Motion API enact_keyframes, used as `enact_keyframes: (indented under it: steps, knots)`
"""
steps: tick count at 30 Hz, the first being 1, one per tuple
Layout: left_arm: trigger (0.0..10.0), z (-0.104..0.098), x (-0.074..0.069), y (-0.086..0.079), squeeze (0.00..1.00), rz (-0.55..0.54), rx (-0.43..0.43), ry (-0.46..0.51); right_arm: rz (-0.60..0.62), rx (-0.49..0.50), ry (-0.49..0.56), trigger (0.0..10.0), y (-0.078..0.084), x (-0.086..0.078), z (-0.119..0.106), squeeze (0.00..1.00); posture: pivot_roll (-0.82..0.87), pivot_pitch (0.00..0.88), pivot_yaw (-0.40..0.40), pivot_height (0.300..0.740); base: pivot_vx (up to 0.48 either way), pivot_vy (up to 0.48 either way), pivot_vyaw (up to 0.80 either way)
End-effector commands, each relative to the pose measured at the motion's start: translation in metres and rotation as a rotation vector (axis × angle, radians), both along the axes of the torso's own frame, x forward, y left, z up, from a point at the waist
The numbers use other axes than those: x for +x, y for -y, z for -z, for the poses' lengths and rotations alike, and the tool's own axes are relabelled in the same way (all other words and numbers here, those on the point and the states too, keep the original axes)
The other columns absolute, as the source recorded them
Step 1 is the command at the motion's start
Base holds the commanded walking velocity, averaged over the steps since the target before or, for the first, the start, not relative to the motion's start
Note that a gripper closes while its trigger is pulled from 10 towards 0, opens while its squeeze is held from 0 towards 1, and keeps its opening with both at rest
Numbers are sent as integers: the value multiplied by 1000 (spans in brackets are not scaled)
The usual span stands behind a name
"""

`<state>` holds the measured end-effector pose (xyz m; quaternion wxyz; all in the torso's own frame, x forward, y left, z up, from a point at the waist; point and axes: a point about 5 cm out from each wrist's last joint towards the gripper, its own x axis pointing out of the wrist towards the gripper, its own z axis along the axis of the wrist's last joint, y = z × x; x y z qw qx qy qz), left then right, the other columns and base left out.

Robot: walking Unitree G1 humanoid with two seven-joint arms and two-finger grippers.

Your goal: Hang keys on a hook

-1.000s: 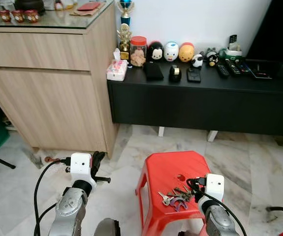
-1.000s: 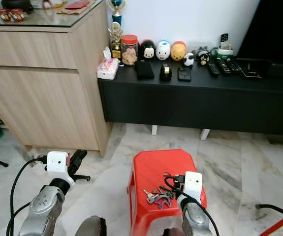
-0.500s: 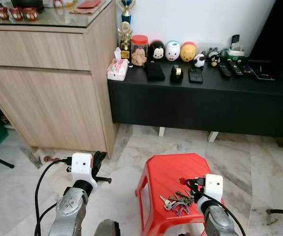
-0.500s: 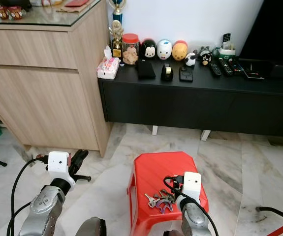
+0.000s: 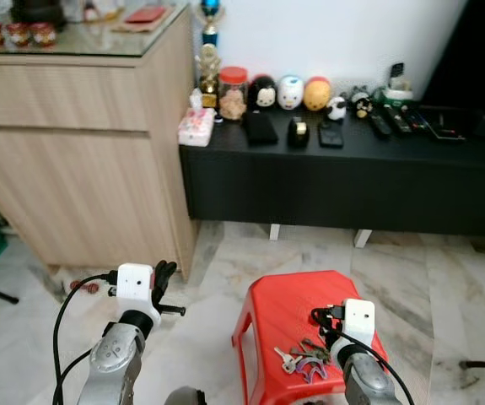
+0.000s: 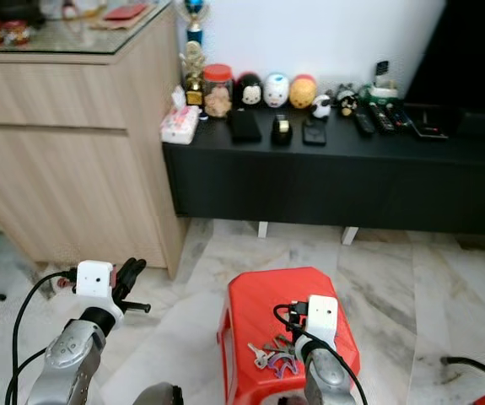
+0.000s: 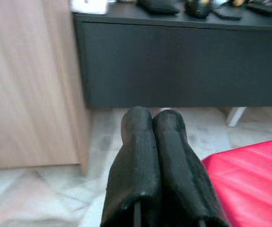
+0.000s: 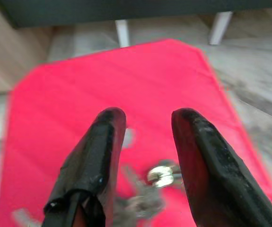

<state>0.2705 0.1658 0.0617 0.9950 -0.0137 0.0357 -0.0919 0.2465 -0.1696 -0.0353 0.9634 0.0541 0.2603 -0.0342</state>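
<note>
Creeping nearer over the last second, the right gripper (image 8: pixel 143 142) now hovers just above the keys (image 5: pixel 303 358) on the red stool (image 5: pixel 284 308), fingers parted and empty; the grasp looks imminent. The left gripper (image 7: pixel 153 137), pressed shut on nothing, idles left.

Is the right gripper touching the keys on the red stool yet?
Apart. The right wrist view shows the right gripper open above the keys on the red stool, red seat visible between fingertips and keys.

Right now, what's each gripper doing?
Left gripper: shut, holding nothing.
Right gripper: open above the keys on the stool.
</note>
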Motion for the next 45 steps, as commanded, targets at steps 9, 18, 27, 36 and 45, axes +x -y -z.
enact_keyframes:
  steps: [9, 18, 27, 36, 45]
  knots:
    - [10000, -5, 0, -7, 0, -7, 16, 17, -14, 11, -6, 10000, -7, 2, 0, 0, 157, 38, -32, 632, 138, 0, 0]
    - [10000, -2, 0, -6, 0, -2, 20, 3, -24, 1, -65, 10000, -7, 0, 5, 0, 159, 39, -32, 632, 0, 0, 0]
    - [10000, -3, 0, -7, 0, -2, 27, 1, -68, -2, -157, 10000, -12, -6, 14, 0, 162, 46, -29, 632, 0, 0, 0]
    - [10000, -3, -1, -7, 0, -1, 27, 1, -34, 2, -163, 10000, -9, 4, 9, 0, 165, 54, -28, 632, 0, 0, 0]
    - [10000, -4, -2, -7, 0, 1, 30, 3, 31, 87, -189, 10000, -11, 7, 8, 0, 170, 64, -26, 632, 0, 0, 0]
